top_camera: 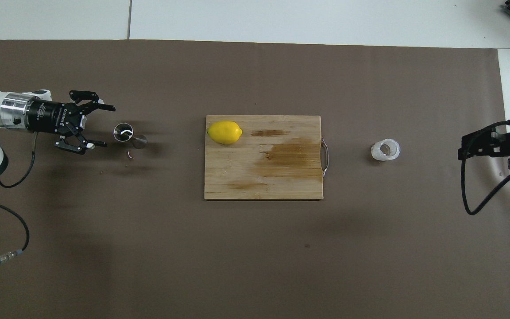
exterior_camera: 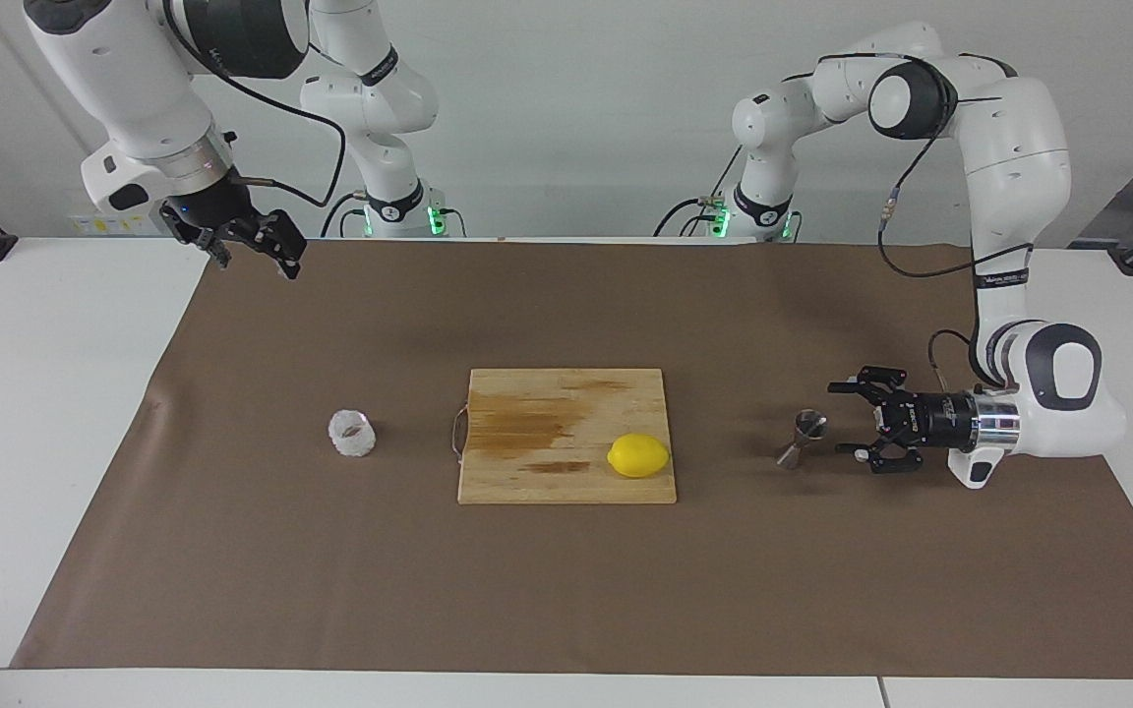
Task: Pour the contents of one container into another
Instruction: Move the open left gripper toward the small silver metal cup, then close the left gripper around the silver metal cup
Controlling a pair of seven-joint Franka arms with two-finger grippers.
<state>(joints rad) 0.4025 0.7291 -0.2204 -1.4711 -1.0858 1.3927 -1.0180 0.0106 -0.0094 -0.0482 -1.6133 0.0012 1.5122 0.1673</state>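
Observation:
The steel jigger (exterior_camera: pixel 803 439) stands on the brown mat toward the left arm's end of the table; it also shows in the overhead view (top_camera: pixel 127 134). My left gripper (exterior_camera: pixel 841 421) is open, low over the mat, and points at the jigger from just beside it without touching; it shows in the overhead view too (top_camera: pixel 108 126). The knobbly clear glass cup (exterior_camera: pixel 352 434) stands toward the right arm's end (top_camera: pixel 385 150). My right gripper (exterior_camera: pixel 257 258) is open and empty, and waits raised over the mat's edge (top_camera: pixel 481 148), well apart from the cup.
A wooden cutting board (exterior_camera: pixel 547 472) with a metal handle lies mid-table between cup and jigger (top_camera: pixel 281 181). A lemon (exterior_camera: pixel 638 455) rests on its corner nearest the jigger (top_camera: pixel 224 132). Brown mat (exterior_camera: pixel 566 590) covers the table.

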